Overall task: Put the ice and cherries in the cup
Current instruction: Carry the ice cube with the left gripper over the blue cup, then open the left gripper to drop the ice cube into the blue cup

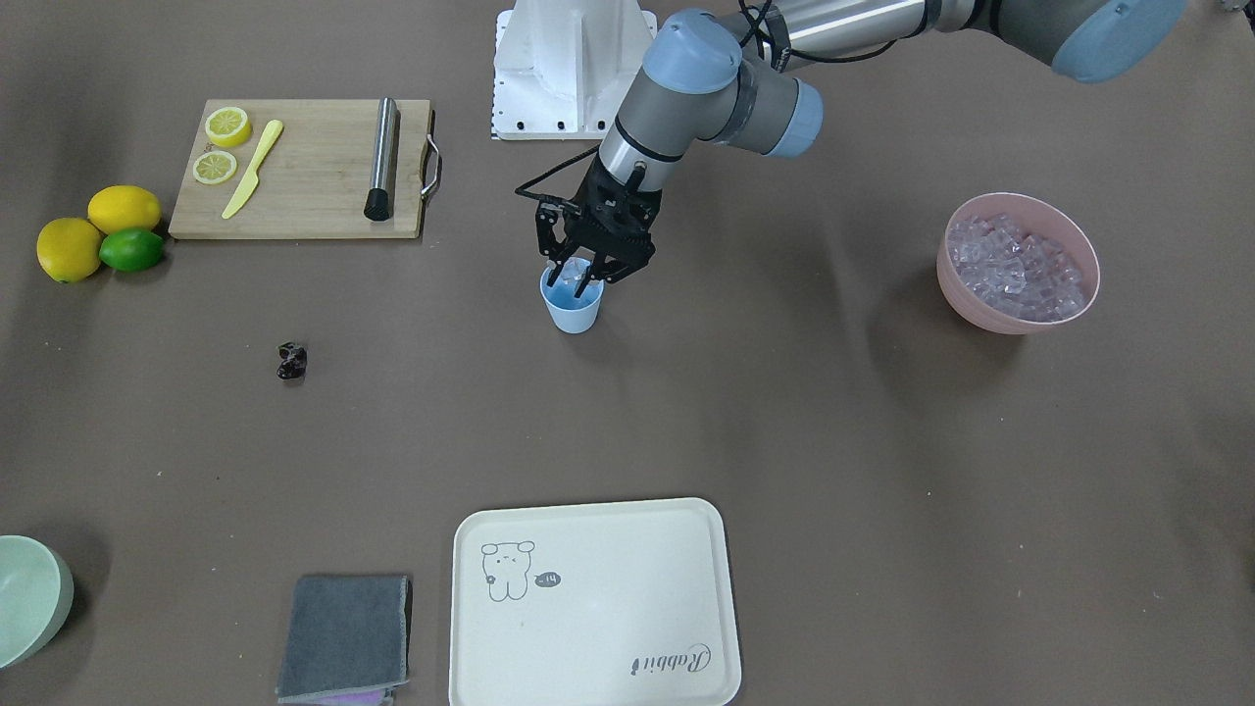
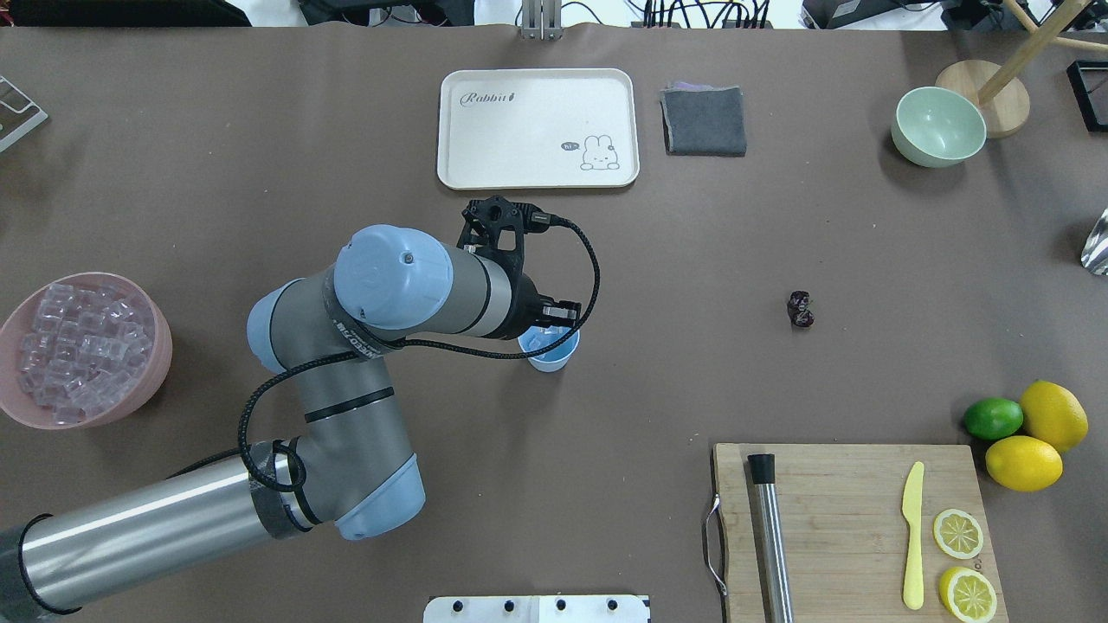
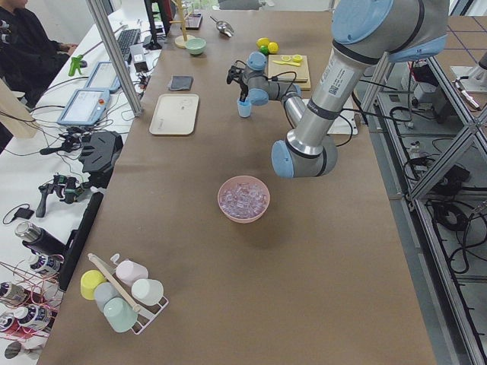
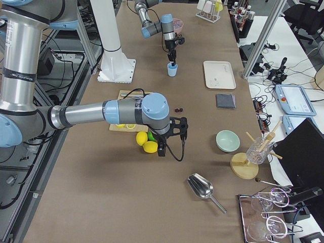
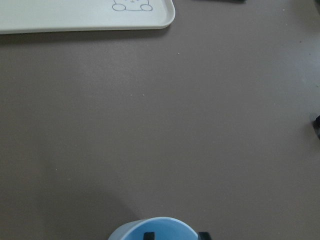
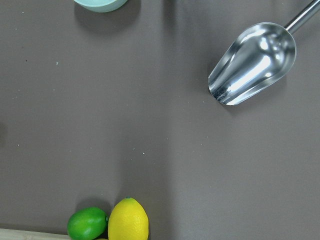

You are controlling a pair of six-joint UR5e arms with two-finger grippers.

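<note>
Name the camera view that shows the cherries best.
The front-facing view: the cherries lie unobstructed on the table, a dark glossy lump. Overhead shows them about as well; the right side view, only a tiny speck; the others, nothing certain.

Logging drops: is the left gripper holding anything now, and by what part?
Cannot be told: the left gripper has its fingertips in the cup; an ice cube seems to sit between them, gripped or released unclear.
</note>
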